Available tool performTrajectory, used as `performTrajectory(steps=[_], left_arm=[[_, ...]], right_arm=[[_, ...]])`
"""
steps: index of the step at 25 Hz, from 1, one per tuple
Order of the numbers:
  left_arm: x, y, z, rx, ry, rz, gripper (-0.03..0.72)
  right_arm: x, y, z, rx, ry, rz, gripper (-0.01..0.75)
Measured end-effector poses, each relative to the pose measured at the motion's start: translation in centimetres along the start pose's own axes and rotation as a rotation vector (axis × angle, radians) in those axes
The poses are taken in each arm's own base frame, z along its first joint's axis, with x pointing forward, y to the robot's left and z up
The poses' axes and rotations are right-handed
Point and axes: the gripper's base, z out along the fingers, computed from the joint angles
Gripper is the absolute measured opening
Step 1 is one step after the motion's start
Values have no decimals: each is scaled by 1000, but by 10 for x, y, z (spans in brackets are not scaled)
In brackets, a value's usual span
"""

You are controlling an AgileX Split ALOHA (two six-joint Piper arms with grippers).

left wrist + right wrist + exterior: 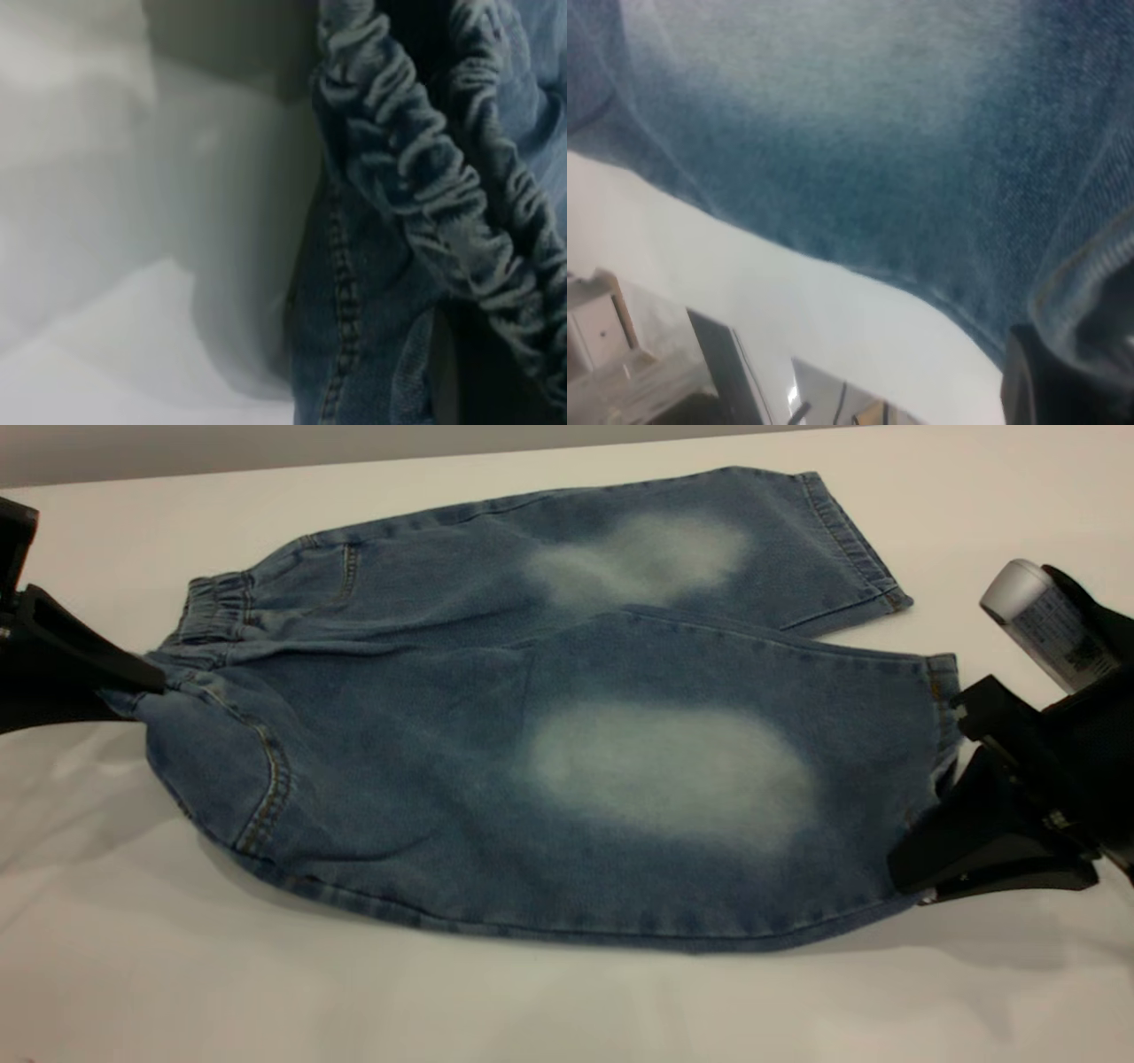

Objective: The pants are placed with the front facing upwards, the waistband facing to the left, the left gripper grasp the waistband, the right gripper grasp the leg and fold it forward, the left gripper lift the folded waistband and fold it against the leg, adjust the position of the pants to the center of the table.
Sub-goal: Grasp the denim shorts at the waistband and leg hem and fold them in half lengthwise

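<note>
The blue denim pants lie front up on the white table, with pale faded patches on both legs. The gathered waistband points left. My left gripper is shut on the waistband's near corner; the ruffled waistband is on the right in the left wrist view beside a dark finger. My right gripper is shut on the hem of the near leg. In the right wrist view the leg spreads out and its hem curls over a dark finger. The near side is held slightly raised, with shadow under it.
The far leg lies flat toward the table's back edge. Bare white tabletop stretches in front of the pants. The right wrist view shows the table's edge and pale furniture beyond it.
</note>
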Motion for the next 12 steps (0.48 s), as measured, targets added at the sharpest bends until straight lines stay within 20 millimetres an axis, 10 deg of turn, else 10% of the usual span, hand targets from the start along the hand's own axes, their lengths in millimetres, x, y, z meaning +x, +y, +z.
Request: performTrajectory(steps=[12], left_arm=[[34, -17, -32, -156, -8, 59, 111]], right_arm=[[9, 42, -55, 80, -96, -100, 20]])
